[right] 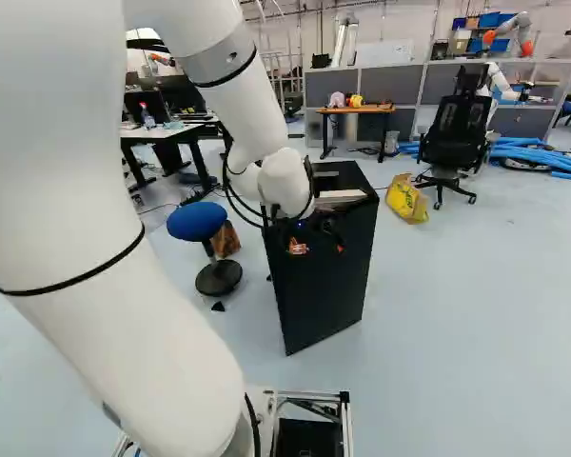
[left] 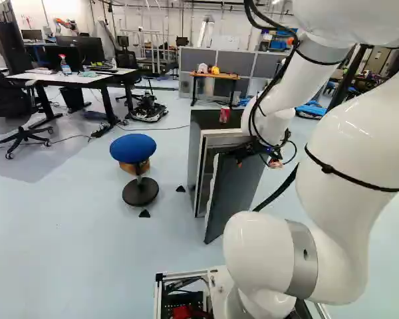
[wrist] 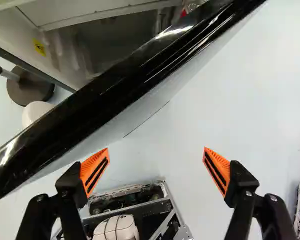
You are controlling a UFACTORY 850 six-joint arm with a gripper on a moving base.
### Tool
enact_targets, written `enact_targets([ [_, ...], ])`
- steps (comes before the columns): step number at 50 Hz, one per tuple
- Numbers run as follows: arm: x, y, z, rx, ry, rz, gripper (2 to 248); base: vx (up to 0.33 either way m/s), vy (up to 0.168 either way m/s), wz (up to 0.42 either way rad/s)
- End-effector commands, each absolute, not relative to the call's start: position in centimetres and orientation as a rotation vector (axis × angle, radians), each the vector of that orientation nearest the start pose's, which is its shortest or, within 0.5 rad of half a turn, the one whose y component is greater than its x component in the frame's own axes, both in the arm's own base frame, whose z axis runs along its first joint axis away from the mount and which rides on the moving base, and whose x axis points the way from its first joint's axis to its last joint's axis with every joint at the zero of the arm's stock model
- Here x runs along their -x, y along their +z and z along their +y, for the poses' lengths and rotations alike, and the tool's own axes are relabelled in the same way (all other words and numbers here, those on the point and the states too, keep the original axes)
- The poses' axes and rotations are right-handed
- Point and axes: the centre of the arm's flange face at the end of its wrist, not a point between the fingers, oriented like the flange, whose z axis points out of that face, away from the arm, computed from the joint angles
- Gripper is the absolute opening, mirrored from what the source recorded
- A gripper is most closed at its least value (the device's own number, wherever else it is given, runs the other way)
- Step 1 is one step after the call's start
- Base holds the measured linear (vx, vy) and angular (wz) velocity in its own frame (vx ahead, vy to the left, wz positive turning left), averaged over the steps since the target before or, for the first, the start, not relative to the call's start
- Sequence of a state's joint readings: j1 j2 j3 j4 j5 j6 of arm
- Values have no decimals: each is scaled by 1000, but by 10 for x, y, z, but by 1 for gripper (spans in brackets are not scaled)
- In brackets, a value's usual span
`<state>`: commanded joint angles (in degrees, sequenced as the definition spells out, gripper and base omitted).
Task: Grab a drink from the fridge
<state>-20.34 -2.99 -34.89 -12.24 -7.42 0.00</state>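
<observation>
My gripper [right: 319, 247] is at the upper part of the black fridge door [right: 316, 300], on its outer side. The door stands partly open from the small fridge [left: 195, 156], with its pale inner side showing in the left base view. On the fridge's top stands a red can [left: 224, 114]. In the wrist view the gripper [wrist: 156, 149] is open, nothing between its orange pads; the door's glossy black edge [wrist: 115, 95] runs slantwise ahead of them. Beyond that edge part of the pale interior shows, and a sliver of a red and silver can [wrist: 192, 5].
A blue-topped stool [left: 133, 147] stands left of the fridge. Desks [left: 86, 78] and office chairs are farther back at the left. A yellow bag [right: 406, 198] lies on the floor right of the fridge. Another robot [right: 510, 30] is at the far right.
</observation>
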Motion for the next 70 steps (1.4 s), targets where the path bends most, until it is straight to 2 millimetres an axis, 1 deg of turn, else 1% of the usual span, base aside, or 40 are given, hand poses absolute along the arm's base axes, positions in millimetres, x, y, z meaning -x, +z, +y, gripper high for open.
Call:
enact_targets([
  [10, -396, 389, -134, 3206, -668, 186, 247, 0, 0, 0],
  [20, -409, 390, -129, 3203, -673, 150, 247, 0, 0, 0],
  [70, -478, 389, -114, 3188, -714, 38, 247, 0, 0, 0],
])
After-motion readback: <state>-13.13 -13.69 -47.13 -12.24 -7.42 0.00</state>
